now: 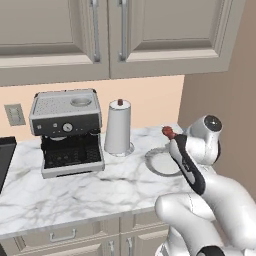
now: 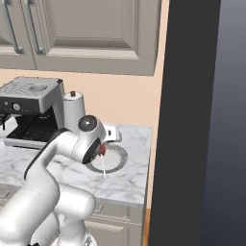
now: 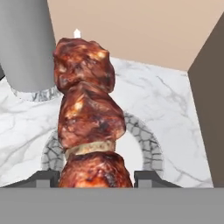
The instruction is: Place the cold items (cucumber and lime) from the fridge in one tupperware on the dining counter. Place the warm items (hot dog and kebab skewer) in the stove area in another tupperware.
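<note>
Warm-items step, by my reading: you have the kebab skewer (image 3: 87,118) off the plate (image 3: 146,144) and up in the air, and it has yet to reach a tupperware. No tupperware is in sight from here, so the next move likely calls for carrying the skewer away from this corner of the worktop (image 1: 75,190) and turning the base toward wherever the tray sits.

Fingers (image 3: 154,178): set narrow, clamped on the lowest meat chunk, one dark tip on each side of it in the hand view. The gripper (image 3: 95,179) holds the skewer by its lower end.

Skewer relative to the fingers: it stands straight out from between them, meat chunks stacked beyond the tips, the pale stick point at the far end. Its red end also peeks past the wrist in the left base view (image 1: 169,132).

Below and beyond the fingers: the round grey-rimmed plate. Beyond and to one side: the paper towel roll (image 1: 118,127). Further along: the coffee machine (image 1: 65,132).

Watch the long free end on the swing; I'd judge it could tip in that low grip.
</note>
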